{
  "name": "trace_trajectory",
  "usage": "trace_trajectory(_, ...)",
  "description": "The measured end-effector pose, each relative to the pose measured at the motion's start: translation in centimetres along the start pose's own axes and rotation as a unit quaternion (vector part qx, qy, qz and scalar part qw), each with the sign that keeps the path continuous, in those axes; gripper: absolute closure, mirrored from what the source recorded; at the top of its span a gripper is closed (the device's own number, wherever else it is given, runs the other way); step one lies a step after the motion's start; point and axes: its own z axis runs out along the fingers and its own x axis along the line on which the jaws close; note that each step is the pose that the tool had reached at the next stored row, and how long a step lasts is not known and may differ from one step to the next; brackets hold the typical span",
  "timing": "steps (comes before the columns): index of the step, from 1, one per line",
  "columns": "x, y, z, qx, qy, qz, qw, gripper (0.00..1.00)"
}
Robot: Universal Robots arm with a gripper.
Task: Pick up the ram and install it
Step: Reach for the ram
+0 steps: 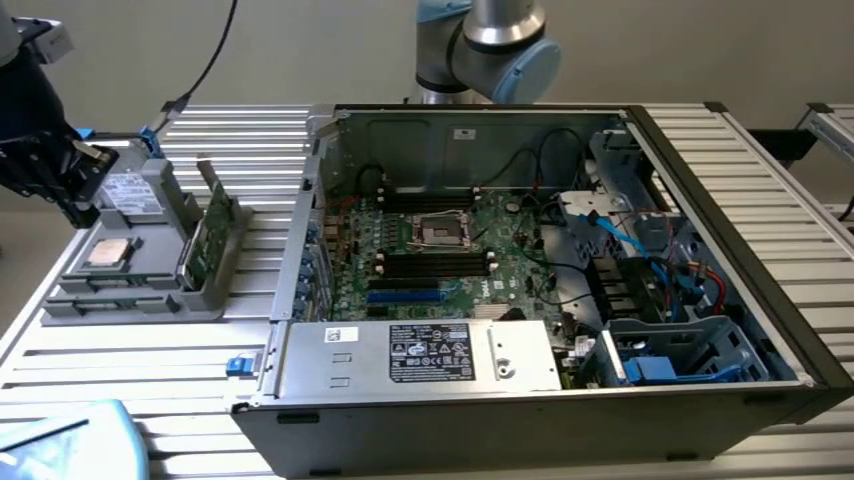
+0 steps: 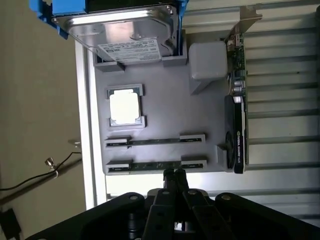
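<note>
Grey tray on the slatted table carries the ram along one edge. Your gripper hovers just beyond that edge, fingers clenched together on nothing.

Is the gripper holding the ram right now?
No, the gripper is empty over the gray tray, where one ram stick and a second ram stick stand in slots.

Tray: ram stick and second ram stick stand on edge, open from above. Upright green card walls one long side; hard drive stands at one end.
Computer case: side off, black memory slots open from above. Black cables loop close by. Power supply blocks the near edge.
</note>
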Motion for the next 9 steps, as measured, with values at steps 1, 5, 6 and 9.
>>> trace_trajectory(1,0.1,-0.21,0.05,0.0,0.0001,0.0,1.0,0.89)
trace_trajectory(5,0.65,-0.91,0.27,0.0001,0.0006,-0.001,1.0,0.89)
trace_trajectory(6,0.79,-1.0,0.31,0.0001,0.0008,-0.001,1.0,0.89)
trace_trajectory(9,0.87,-1.03,0.34,0.0001,0.001,-0.001,1.0,0.89)
